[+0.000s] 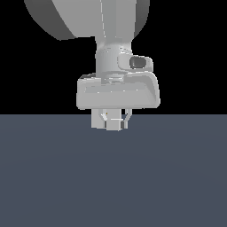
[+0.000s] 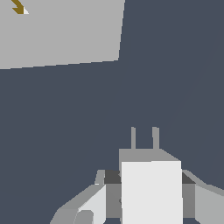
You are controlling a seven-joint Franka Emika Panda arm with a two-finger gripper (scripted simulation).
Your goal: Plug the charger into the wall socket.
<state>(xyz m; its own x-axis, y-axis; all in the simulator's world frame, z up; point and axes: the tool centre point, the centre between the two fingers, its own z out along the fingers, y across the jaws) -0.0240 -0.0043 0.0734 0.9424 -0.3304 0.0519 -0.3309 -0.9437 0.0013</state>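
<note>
My gripper (image 1: 114, 122) is shut on the charger (image 1: 115, 124), a small light-grey block, and holds it just above the floor. In the wrist view the charger (image 2: 151, 188) sits between my fingers (image 2: 98, 199), with two thin prongs (image 2: 133, 138) sticking out ahead of it. The wall socket (image 2: 61, 33) is a flat light-grey plate with a small yellowish mark (image 2: 17, 7), some way ahead of the prongs and off to one side. In the exterior view a pale piece with a yellowish speck shows just behind my fingers (image 1: 97, 119); it may be the socket, mostly hidden by my hand.
A plain dark blue-grey floor (image 1: 113, 177) fills the lower half of the exterior view, under a black background. My arm's large grey links (image 1: 88, 17) fill the top of that view.
</note>
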